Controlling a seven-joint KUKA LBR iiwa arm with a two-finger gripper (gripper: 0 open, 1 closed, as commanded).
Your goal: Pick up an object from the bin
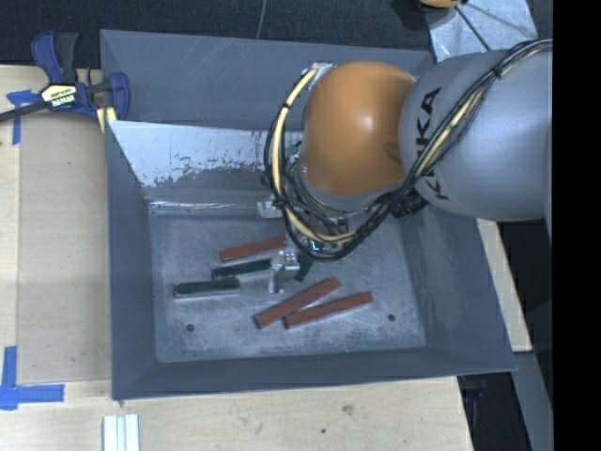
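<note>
Grey bin [131,252]: jaws by dark green stick [239,270], right end.

Three reddish-brown sticks [250,249] [297,303] [329,309], two dark green sticks [206,288] [241,270], all in one grey bin [131,280]

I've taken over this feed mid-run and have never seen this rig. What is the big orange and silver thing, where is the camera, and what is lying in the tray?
The camera looks down into a grey metal bin from above, slightly to one side. The silver body is a robot arm reaching in from the right; the orange dome and the cables belong to it. Its gripper hangs under the dome, low over the middle of the bin floor. Five thin sticks lie there: one reddish-brown stick just left of the gripper, two dark green sticks further left, and a pair of reddish-brown sticks side by side nearer the front. Whether the gripper holds anything cannot be told here.
</note>
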